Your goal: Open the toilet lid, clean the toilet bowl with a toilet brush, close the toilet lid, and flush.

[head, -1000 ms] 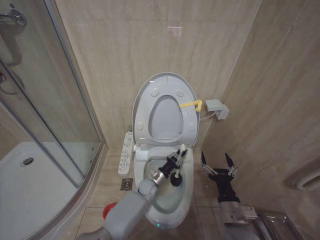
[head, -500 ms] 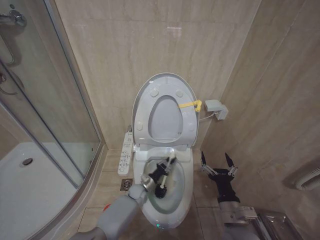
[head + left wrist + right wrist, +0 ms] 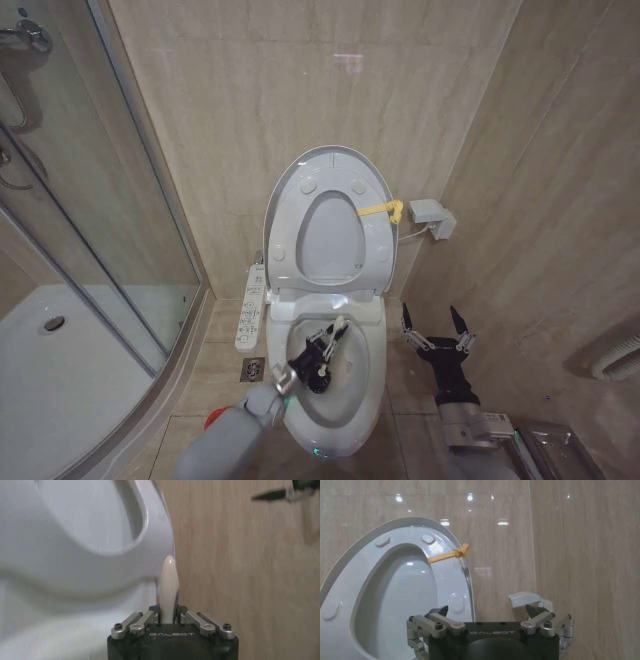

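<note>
The toilet lid [image 3: 330,215] stands upright against the wall, and a yellow strap [image 3: 381,210] hangs at its right edge. Below it the toilet bowl [image 3: 352,395] lies open. My left gripper [image 3: 319,352] reaches into the bowl's left half, shut on the toilet brush's white handle [image 3: 339,327]; the dark end sits low in the bowl beside the gripper. In the left wrist view the gripper [image 3: 169,618] clamps the handle [image 3: 168,579]. My right gripper [image 3: 436,324] hangs open beside the toilet's right side. The right wrist view shows it [image 3: 487,612] facing the lid [image 3: 380,588].
A glass shower enclosure [image 3: 100,200] and its white tray [image 3: 60,370] fill the left. A long button panel [image 3: 252,305] hangs off the toilet's left side, above a floor drain [image 3: 254,368] and a red holder [image 3: 211,421]. A white wall box [image 3: 433,218] sits right of the lid.
My left gripper has lowered the brush in the bowl and shifted it a little to the left. The right arm has not moved.
</note>
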